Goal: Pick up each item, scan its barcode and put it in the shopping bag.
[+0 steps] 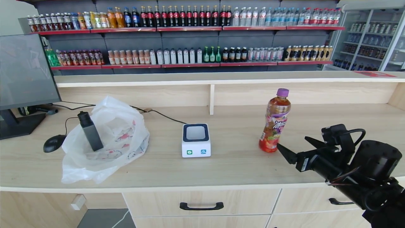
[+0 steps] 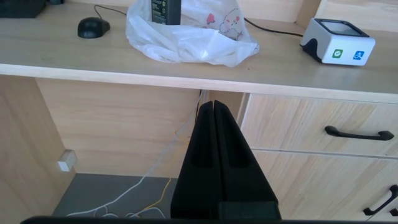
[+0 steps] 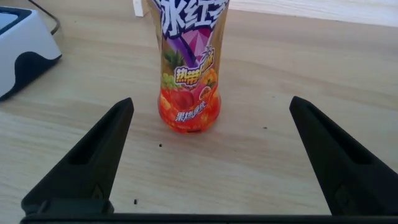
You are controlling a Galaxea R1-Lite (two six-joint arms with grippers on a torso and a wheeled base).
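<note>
An orange drink bottle (image 1: 274, 122) with a purple cap stands upright on the wooden counter (image 1: 234, 167), right of the white barcode scanner (image 1: 196, 140). My right gripper (image 1: 294, 144) is open just in front of and to the right of the bottle's base, with nothing between its fingers. In the right wrist view the bottle (image 3: 188, 74) stands just beyond the spread fingers of the gripper (image 3: 211, 106). A white plastic shopping bag (image 1: 107, 139) lies on the left with a dark grey bottle (image 1: 90, 131) standing in it. My left gripper (image 2: 213, 107) is shut and sits below the counter edge, in front of the cabinet.
A black mouse (image 1: 54, 143) and a monitor (image 1: 25, 72) stand at the far left, with cables running behind the bag. A raised ledge (image 1: 221, 79) backs the counter. Drawers with black handles (image 1: 201, 206) lie beneath. Shelves of drinks fill the wall behind.
</note>
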